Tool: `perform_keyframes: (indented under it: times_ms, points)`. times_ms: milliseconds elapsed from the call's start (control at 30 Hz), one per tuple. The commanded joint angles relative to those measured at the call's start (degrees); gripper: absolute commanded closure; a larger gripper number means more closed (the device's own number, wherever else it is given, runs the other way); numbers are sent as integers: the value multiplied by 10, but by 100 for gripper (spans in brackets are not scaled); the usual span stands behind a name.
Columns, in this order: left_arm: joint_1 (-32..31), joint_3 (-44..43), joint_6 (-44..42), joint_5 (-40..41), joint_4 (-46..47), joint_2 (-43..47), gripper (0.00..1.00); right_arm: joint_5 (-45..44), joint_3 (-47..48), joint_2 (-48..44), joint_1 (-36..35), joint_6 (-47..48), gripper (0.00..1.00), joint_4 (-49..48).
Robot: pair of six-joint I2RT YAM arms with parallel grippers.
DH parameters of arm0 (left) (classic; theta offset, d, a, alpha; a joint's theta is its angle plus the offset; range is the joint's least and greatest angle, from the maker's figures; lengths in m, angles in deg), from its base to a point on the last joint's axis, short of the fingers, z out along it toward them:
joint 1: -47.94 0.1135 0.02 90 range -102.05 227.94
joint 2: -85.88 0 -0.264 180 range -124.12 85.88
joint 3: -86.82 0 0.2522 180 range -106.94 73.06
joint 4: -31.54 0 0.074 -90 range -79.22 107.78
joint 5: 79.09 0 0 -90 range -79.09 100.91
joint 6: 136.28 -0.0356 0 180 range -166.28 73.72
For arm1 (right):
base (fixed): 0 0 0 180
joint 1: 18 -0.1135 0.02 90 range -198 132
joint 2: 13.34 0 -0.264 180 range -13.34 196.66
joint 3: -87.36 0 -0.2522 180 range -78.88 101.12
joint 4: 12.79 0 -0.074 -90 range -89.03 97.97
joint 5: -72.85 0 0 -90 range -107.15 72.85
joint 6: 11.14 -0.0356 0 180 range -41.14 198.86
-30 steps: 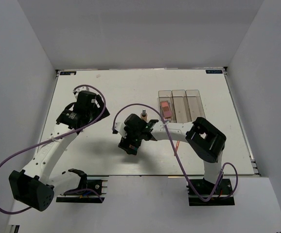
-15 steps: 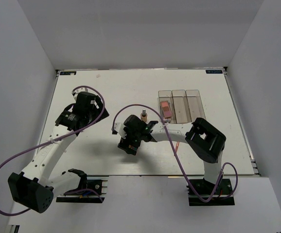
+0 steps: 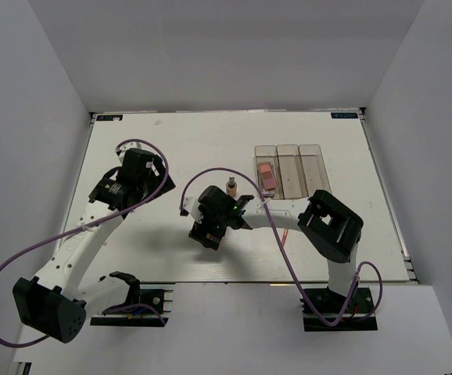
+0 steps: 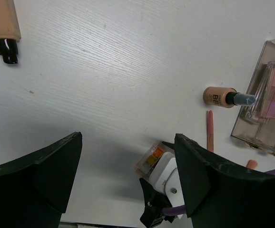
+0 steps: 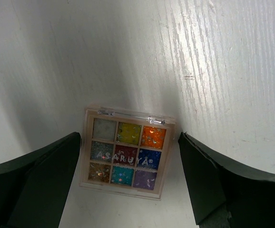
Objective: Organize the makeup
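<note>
Right gripper [image 5: 129, 142] hangs wide open over the multicolour palette [image 5: 125, 153], one finger at its nine o'clock, the other at three, a gap showing on each side. Left gripper [image 4: 127, 142] is spread open too, above bare table [image 4: 104, 71], with the tan bottle [image 4: 220, 97] at its two o'clock.

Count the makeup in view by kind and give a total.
Eyeshadow palettes: 2, multicolour palette and pink palette
Tan bottle: 1
Tan tube: 1
Coral sticks: 2, one coral stick whole, second stick only a tip
Total: 6
</note>
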Motion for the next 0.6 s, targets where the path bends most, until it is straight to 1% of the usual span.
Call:
perform_keyframes:
  times_ms: [0,100,467,500,567]
  points:
    - [3,-4,3,2,-9,8,12,-30,-16,22,-3,-32,11,74]
    - [3,-12,2,-1,-11,2,12,-46,-11,28,-8,-40,11,83]
    - [3,-18,3,1,-14,4,12,-39,-15,35,-8,-39,11,82]
    - [3,-18,3,5,-16,7,12,-43,-14,36,-9,-40,12,82]
    - [3,-18,4,7,-18,10,12,-46,-14,42,-9,-39,21,84]
